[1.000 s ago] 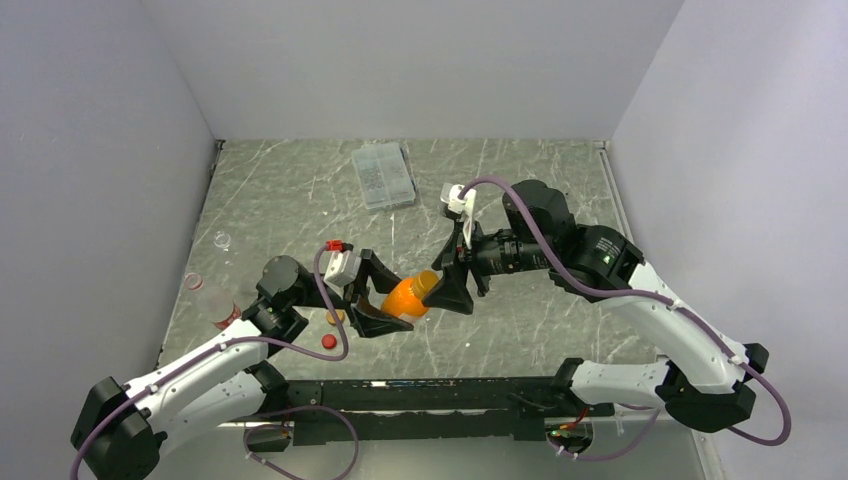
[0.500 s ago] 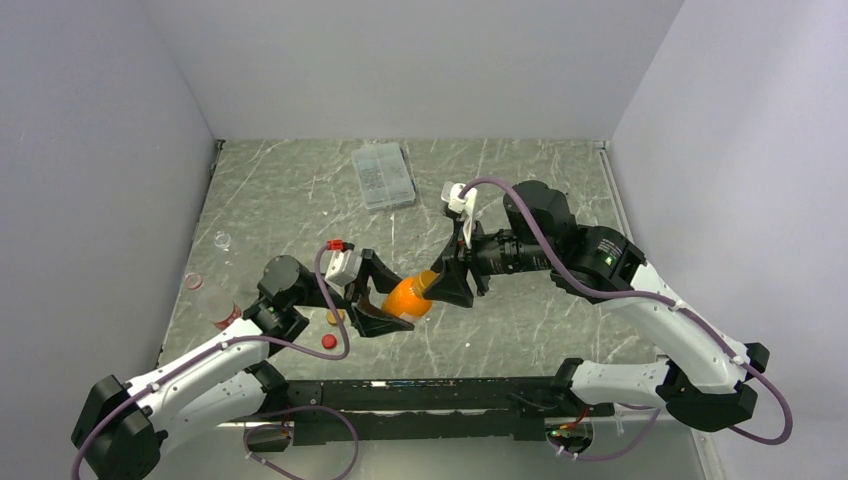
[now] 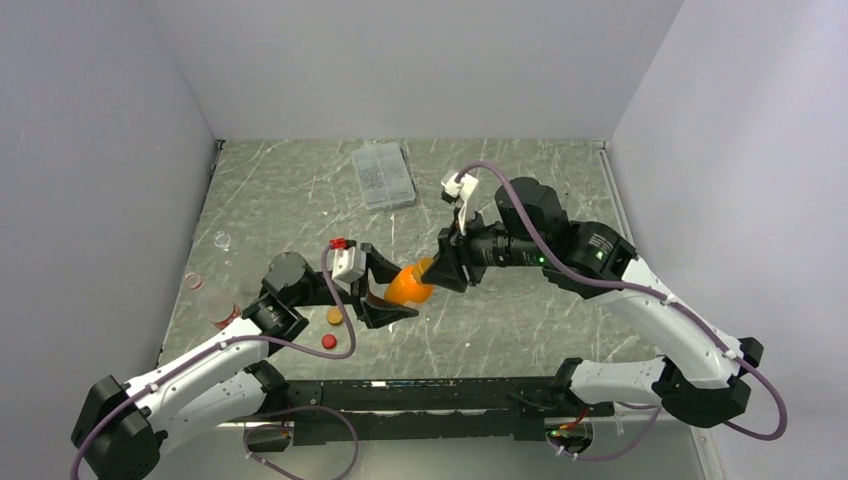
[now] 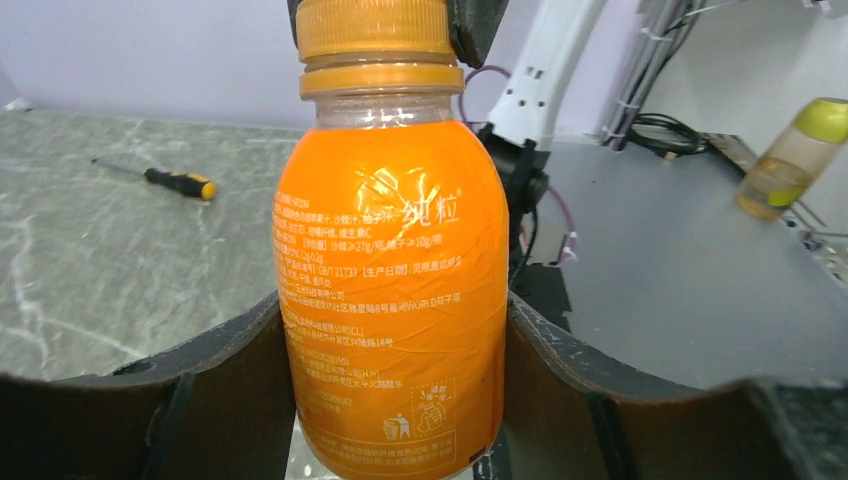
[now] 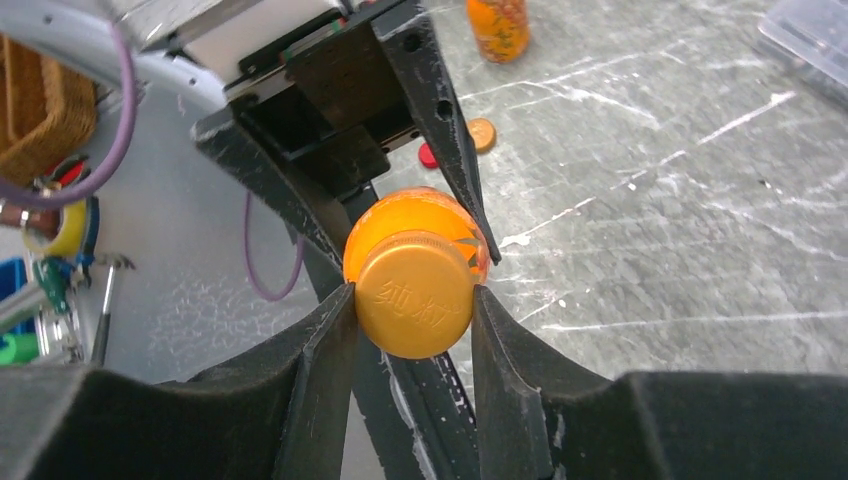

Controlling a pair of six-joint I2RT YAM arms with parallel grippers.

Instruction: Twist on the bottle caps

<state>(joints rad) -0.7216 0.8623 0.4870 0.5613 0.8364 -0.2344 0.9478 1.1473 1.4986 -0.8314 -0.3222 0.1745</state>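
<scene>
Orange plastic sits in our right pincer (image 5: pixel 412 296): its jaws press both sides of the orange cap (image 5: pixel 415 320) on the neck of the orange bottle (image 4: pixel 390 250). Our left pincer (image 4: pixel 395 330) is clamped round that bottle's body, holding it tilted above the desk (image 3: pixel 520 320). Left of the bottle, a loose orange cap (image 3: pixel 334 316) and a red cap (image 3: pixel 328 341) lie on the desk, a clear bottle (image 3: pixel 215 303) farther left.

The orange bottle (image 4: pixel 392 190) is glossy clear plastic under a shiny film label (image 4: pixel 380 340); its cap (image 5: pixel 414 300) is finely ribbed, embossed plastic. Fingers (image 5: pixel 310 385) of the right pincer (image 5: pixel 412 292) seem matt black plastic; the table (image 3: pixel 300 190), polished marbled stone.
</scene>
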